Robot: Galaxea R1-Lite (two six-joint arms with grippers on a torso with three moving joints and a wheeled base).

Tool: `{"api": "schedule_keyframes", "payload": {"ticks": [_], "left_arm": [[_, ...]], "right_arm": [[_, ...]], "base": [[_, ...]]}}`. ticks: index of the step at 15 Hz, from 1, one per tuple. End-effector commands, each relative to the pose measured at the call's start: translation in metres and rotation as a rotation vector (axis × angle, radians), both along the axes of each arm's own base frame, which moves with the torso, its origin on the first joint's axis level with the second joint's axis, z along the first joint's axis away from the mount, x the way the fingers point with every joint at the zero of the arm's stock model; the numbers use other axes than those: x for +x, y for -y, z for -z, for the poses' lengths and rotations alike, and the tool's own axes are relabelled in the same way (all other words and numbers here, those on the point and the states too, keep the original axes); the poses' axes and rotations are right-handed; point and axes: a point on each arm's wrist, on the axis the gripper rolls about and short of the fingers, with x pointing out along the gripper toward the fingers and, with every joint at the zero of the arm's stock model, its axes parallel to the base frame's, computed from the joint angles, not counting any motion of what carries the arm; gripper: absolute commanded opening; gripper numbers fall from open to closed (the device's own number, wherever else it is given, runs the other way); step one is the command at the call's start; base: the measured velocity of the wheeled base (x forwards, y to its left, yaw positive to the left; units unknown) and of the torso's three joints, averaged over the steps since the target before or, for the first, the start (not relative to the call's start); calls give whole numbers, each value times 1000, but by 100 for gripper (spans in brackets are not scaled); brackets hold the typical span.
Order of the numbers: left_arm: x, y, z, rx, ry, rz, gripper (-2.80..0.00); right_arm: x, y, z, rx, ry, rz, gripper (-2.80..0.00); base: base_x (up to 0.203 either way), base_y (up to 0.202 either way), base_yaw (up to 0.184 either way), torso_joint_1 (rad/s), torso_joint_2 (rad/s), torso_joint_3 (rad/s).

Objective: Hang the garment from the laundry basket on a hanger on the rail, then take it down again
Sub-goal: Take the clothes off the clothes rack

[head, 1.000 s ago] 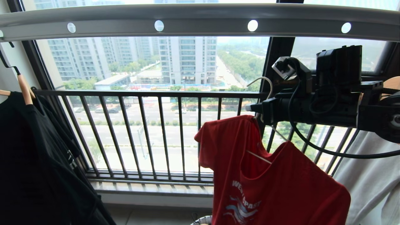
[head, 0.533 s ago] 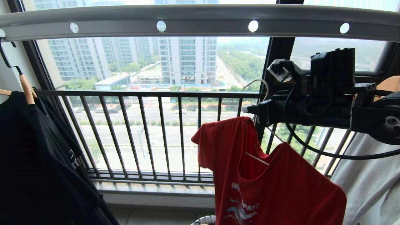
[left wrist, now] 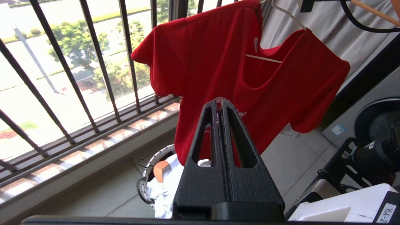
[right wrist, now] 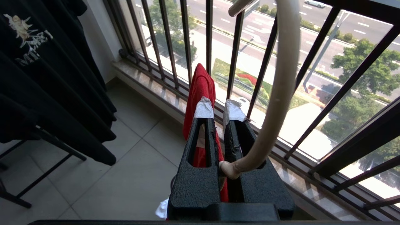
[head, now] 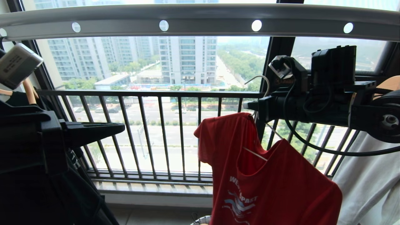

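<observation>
Right gripper is clamped on the hanger neck, below the rail; the shirt hangs lopsided on it. Left gripper is closed, empty. Risk: tilted hanger sheds the shirt during lift.

Right hand held level, fingers clamped; left hand raised, fingers together.

Place: high-rise home laundry balcony
Evidence: drying rail above barred window railing; tower blocks beyond; laundry basket below railing
</observation>
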Motion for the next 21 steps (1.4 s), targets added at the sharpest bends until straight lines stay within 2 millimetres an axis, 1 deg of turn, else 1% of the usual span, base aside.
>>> {"api": "schedule_keyframes", "payload": {"ticks": [1,3,4,6,7,8,9,12,14,16,19,21], "left_arm": [[65,63,32,83,-184,158,-280],[82,97,51,134,-226,247,-280],[89,108,61,156,-242,274,-280],[103,128,74,167,-233,300,-280],[105,133,74,154,-211,305,-280],[101,136,73,151,-213,312,-280],[97,140,72,152,-211,310,0],[90,152,69,166,-155,241,0],[82,169,67,178,-100,105,0],[87,181,70,151,-44,20,0],[94,185,69,141,35,-121,0],[95,184,66,169,93,-182,0]], "right_arm": [[1,-1,-4,41,-11,11,-280],[1,-1,-8,75,-21,19,-280],[1,-1,-10,90,-27,23,-280],[1,-2,-10,96,-29,23,-280],[2,-3,-9,96,-33,23,-280],[4,-5,-5,96,-45,27,-280],[5,-9,-3,104,-60,28,-280],[7,-21,1,120,-82,54,-280],[5,-25,0,144,-97,51,-280],[2,-27,-2,148,-94,46,-280],[-5,-27,-9,171,-88,37,-280],[-8,-26,-13,178,-80,36,-280]], "base": [[0,0,0,0,0,0],[0,0,0,0,0,0],[0,0,0,0,0,0],[0,0,0,0,0,0],[0,0,0,0,0,0],[0,0,0,0,0,0],[0,0,0,0,0,0],[0,0,0,0,0,0],[0,0,0,0,0,0],[0,0,0,0,0,0],[0,0,0,0,0,0],[0,0,0,0,0,0]]}}
